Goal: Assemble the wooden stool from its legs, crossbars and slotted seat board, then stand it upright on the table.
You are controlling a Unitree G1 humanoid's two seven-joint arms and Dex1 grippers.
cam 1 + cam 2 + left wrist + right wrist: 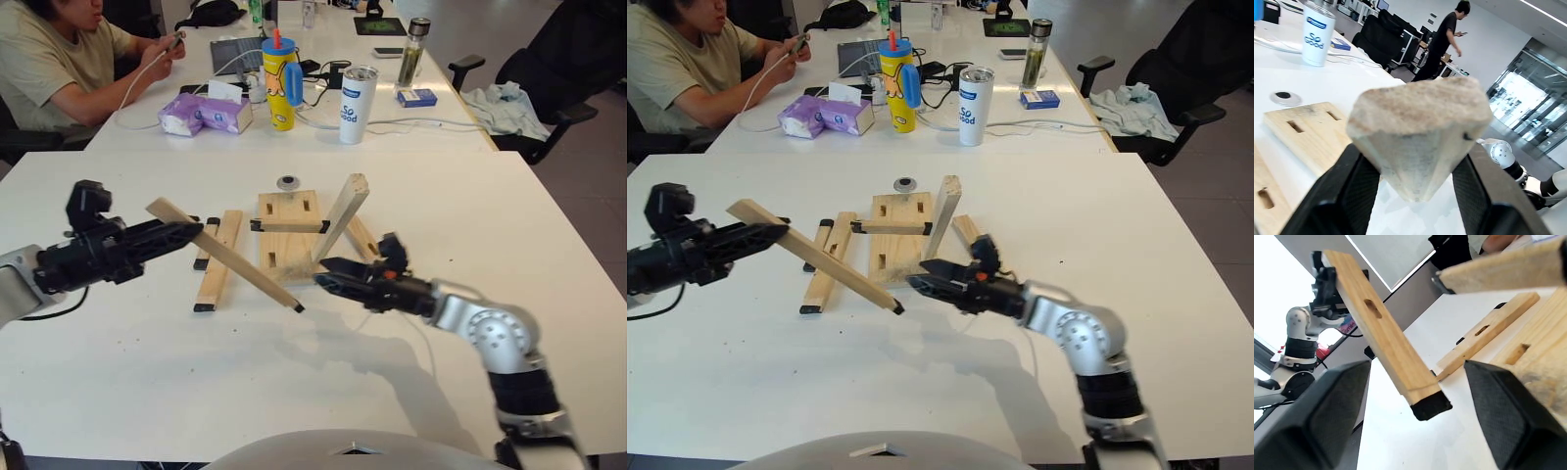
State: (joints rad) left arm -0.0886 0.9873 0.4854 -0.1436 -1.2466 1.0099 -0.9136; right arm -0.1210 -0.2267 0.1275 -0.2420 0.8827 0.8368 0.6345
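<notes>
"Jaws first: what is held by the left jaws?"

"They are clenched on the upper end of a leg [230, 257], which is carried tilted above the counter [118, 392]. Its long axis runs from the left edge down toward the middle, and its capped end [1427, 407] is set just off the near edge of the seat board [279, 250] — whether it touches the counter cannot be told."

"And the right jaws?"

"They are spread, with nothing gripped, and are pointed at that capped end — it is found just beyond their tips, toward the left edge. The right arm is judged the nearer, so the free end could be taken across its width."
</notes>
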